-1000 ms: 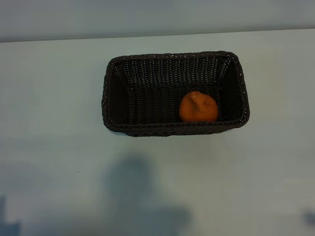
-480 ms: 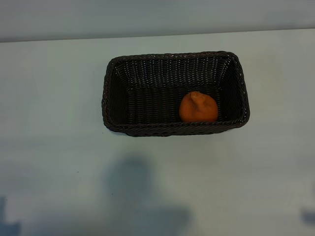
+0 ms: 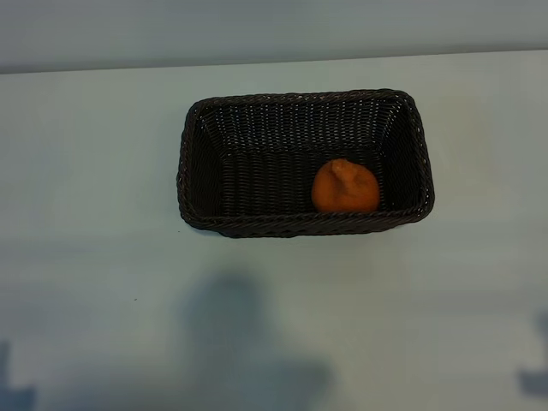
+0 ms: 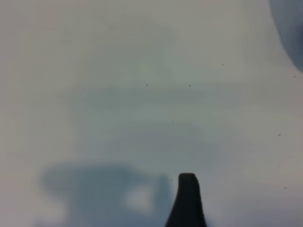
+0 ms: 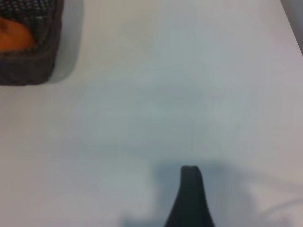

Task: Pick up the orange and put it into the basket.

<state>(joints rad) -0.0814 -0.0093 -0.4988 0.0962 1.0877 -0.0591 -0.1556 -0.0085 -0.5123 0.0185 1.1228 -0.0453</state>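
Note:
The orange [image 3: 345, 187] lies inside the dark woven basket [image 3: 199, 163], at its right end against the near wall. In the right wrist view a corner of the basket [image 5: 33, 66] shows far off with a bit of the orange [image 5: 15, 37] behind its rim. Of my right gripper only one dark fingertip [image 5: 190, 198] shows, over bare table, with nothing at it. My left gripper likewise shows a single dark fingertip [image 4: 188, 201] above bare table, holding nothing. Neither arm appears in the exterior view.
The pale table [image 3: 103, 282] stretches all round the basket. Soft shadows lie on it near the front edge [image 3: 248, 342] and at both front corners. The table's far edge [image 3: 274, 62] meets a grey wall.
The orange and basket have not moved. The faint shadow at the front right corner has shifted slightly.

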